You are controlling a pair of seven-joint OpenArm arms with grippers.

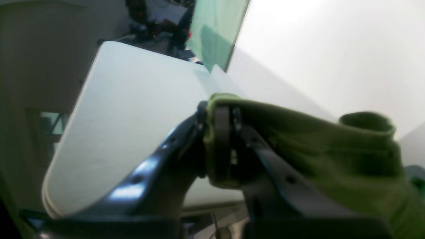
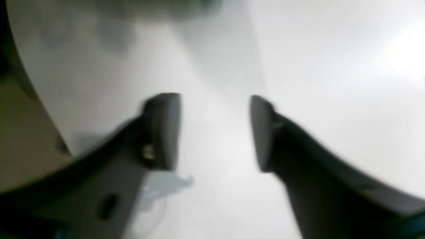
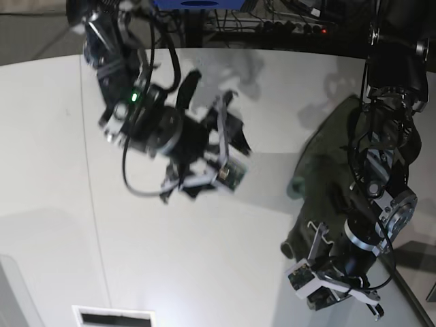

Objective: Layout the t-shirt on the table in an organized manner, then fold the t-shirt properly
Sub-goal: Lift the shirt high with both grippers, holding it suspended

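Your left end effector (image 1: 220, 146) is pinching an edge of the t-shirt (image 3: 327, 170), which sits bunched at 3 o'clock on the surface (image 3: 54, 136), likely ready to drag flat. Right end effector (image 2: 215, 132) is spread, empty, above bare surface near the middle.

Both wrist views are soft with motion blur. The right one is the worst: its end effector (image 2: 215, 132) fingers (image 2: 164, 131) are smeared, and glare whitens the desk (image 2: 332, 66) beyond them to the right. In the left view the shirt (image 1: 332, 156) blurs beside the end effector (image 1: 220, 142). The base view is sharper, with grey arm shadows on the desk.
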